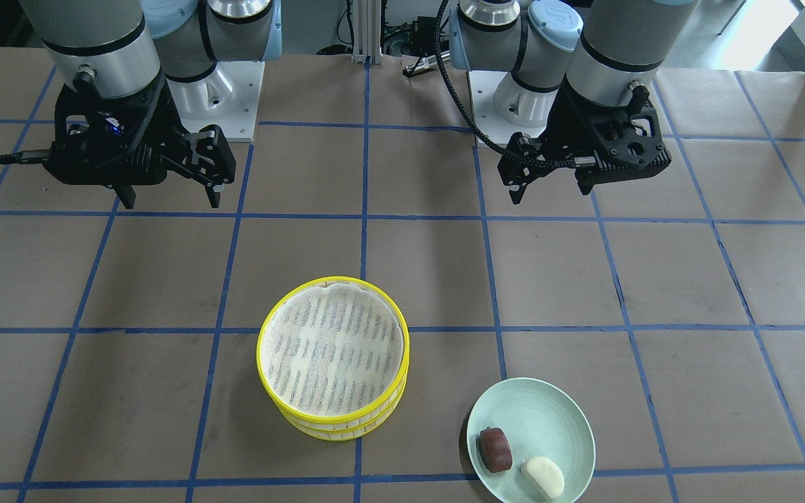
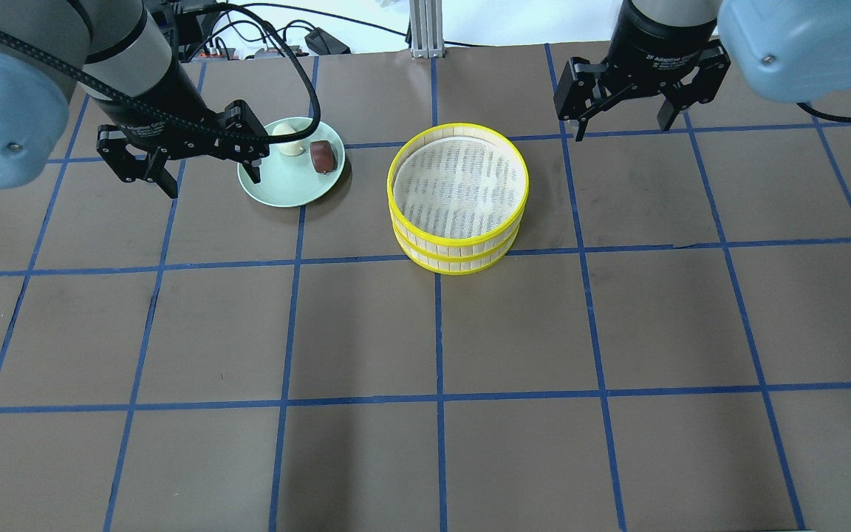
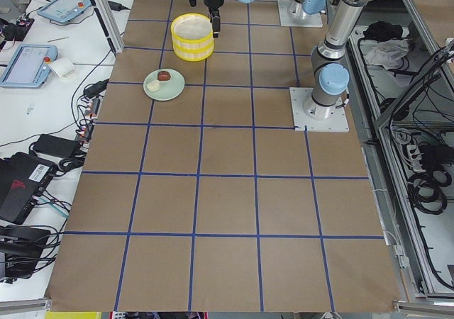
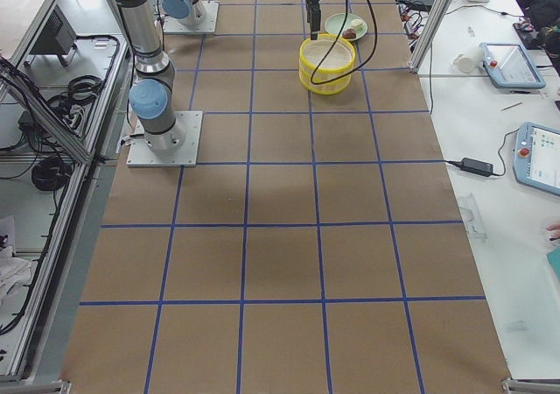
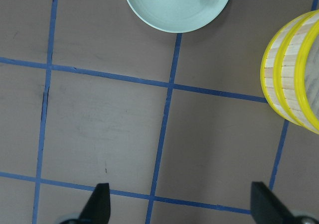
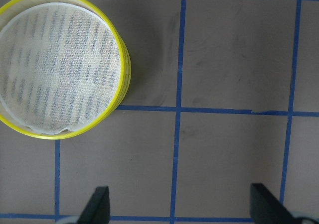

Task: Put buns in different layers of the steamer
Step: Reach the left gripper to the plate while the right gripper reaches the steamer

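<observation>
The left gripper (image 2: pixel 213 183) hangs above the table (image 2: pixel 514 332) with its two black fingers (image 5: pixel 98 204) spread wide and gripping nothing; the wrist view shows only brown paper between them. The right gripper (image 2: pixel 623 131) is likewise wide open, its fingertips apart over bare paper and touching nothing, well apart from the steamer (image 2: pixel 462 255).

The steamer sits near the middle of the table as two round shallow trays stacked one on the other. Their rims are bright yellow, their sides are pale slatted wood, and the top tray's slatted bottom is lined with white, slightly wrinkled cloth.

Both buns lie on a smooth, pale green round plate (image 2: pixel 278 188) beside the steamer on the left arm's side, near the left gripper. The brown bun (image 2: pixel 322 156) is a dark reddish, rounded, glossy block. The white bun (image 2: pixel 286 139) is a cream, smooth oval lying just beside it.

The table is covered in matte brown paper marked into squares by blue tape
</observation>
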Robot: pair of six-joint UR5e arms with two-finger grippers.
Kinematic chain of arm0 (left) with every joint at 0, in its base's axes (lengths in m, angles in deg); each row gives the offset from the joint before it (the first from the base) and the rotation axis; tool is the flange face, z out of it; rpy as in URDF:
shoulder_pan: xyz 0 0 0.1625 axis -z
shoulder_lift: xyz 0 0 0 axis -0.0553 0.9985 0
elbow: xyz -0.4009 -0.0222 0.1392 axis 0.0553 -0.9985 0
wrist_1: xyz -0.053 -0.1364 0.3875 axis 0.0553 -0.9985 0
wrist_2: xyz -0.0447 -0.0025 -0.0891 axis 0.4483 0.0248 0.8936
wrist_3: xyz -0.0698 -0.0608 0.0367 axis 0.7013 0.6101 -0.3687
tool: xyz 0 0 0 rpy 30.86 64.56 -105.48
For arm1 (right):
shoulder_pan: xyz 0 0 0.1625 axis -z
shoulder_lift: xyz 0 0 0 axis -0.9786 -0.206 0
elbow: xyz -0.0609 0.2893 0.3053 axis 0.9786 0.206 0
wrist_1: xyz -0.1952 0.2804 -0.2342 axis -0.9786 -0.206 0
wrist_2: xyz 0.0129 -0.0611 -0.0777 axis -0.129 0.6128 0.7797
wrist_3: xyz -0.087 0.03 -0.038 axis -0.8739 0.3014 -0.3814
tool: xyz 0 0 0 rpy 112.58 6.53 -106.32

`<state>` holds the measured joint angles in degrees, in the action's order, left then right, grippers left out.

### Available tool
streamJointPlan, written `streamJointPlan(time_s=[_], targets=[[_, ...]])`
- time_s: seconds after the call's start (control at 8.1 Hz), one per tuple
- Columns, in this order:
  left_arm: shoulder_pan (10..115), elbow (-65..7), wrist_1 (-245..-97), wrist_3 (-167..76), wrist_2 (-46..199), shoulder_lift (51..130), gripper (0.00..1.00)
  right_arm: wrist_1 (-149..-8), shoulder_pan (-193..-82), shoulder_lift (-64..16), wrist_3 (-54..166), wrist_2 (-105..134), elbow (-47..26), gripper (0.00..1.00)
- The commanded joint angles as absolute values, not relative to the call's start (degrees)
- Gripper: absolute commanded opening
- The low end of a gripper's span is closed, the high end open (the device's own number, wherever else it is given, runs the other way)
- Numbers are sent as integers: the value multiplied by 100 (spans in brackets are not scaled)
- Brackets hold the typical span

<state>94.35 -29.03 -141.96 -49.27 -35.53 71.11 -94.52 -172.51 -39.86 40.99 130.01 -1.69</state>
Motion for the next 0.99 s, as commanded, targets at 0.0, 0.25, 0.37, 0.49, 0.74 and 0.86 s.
streamJointPlan(time_s=[0.0, 0.25, 0.37, 0.49, 0.74, 0.86], targets=[[9379, -2913, -14182, -4931, -3566, 7149, 100, -9456, -17251, -3977, 4097, 12982, -169, 100], [9152, -2948, -14103, -4895, -3549, 7394, 100, -9464, -17251, -3968, 4106, 12964, -169, 100], [8976, -2957, -13772, -4930, -3488, 7579, 100, -9508, -17251, -3916, 4123, 12912, -169, 100], [8948, -2983, -13586, -4887, -3487, 7694, 100, -9726, -17251, -3811, 4158, 12902, -169, 100], [8939, -3080, -12790, -4790, -3461, 7992, 100, -10297, -17286, -3417, 4342, 12667, -195, 100], [8930, -3089, -12506, -4668, -3487, 8150, 100, -10830, -17338, -3092, 4500, 12561, -204, 100]])
